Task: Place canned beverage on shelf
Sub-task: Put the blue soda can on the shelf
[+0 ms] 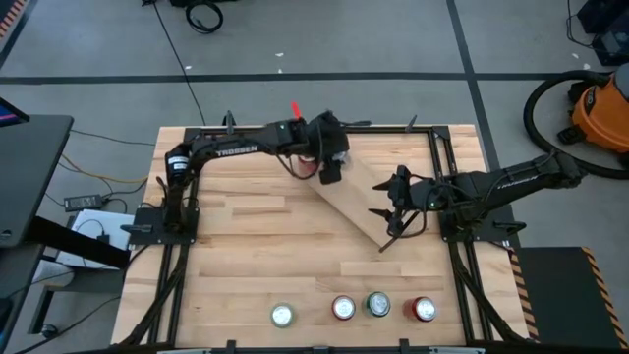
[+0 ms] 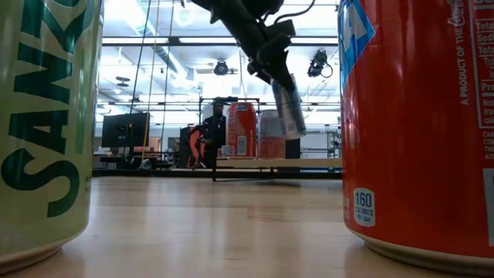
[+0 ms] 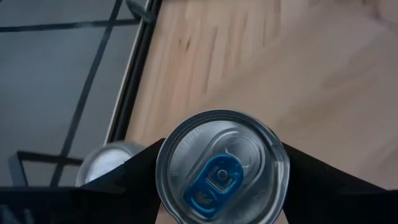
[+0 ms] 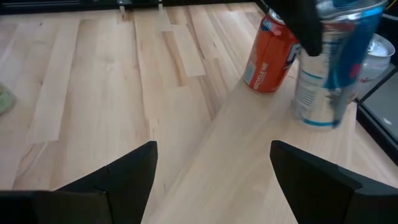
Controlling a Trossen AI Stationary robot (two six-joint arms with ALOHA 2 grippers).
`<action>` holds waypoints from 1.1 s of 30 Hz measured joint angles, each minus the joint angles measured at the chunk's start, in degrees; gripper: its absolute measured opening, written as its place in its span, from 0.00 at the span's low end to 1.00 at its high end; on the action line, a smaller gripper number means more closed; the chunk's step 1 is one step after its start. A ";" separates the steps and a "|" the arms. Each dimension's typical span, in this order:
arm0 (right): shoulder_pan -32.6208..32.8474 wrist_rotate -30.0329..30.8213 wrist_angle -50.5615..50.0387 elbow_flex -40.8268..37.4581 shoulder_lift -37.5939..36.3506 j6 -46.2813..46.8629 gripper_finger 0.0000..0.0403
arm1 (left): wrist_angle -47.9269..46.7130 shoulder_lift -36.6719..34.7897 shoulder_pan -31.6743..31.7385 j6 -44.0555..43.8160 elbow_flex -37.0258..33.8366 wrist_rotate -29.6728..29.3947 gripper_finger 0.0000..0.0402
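Near row: four cans stand along the 6 o'clock edge of the surface (image 1: 246, 256) – a green-and-white can (image 2: 42, 123) and a red can (image 2: 421, 123) fill the low view, with two more to the right of them in the high view.

Right gripper: the right gripper (image 4: 211, 165) sits near 3 o'clock, fingers spread wide and holding nothing, aimed across the shelf; this arm waits.

Shelf: the shelf (image 1: 359, 202) lies as a light-wood board on black rod legs, slanting from the centre of the surface toward 12 o'clock.

Already placed: an orange can (image 4: 268, 55) stands upright at the far end of the shelf, with a pale can top (image 3: 106, 163) just beside the held can; whether that one stands on the board I cannot tell.

Left gripper: the left gripper (image 3: 221, 168) reaches in from 10 o'clock and is clamped on the silver-and-blue can (image 4: 329, 68), a dark finger on each side below the rim.

Held can: it hangs a little tilted at the far end of the shelf, beside the orange can; I cannot tell if its base touches the board.

Step in hand: setting the can down – the transport looks done, the release not yet.

Next move: likely straighten the can, lower it until the base sits flat, open the fingers, then lift away without knocking its neighbours.
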 joint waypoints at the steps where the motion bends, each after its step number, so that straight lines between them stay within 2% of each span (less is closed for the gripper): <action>1: 0.30 0.14 0.05 0.00 0.00 0.00 0.80 | 0.73 0.10 0.39 -0.17 0.00 1.31 0.64; 11: 1.30 1.51 0.04 0.00 0.04 0.15 0.80 | 6.71 3.06 1.11 1.56 0.00 2.44 0.64; 33: 1.60 1.66 -0.13 0.00 0.02 0.12 0.80 | 4.65 5.39 2.91 1.79 0.02 4.95 0.64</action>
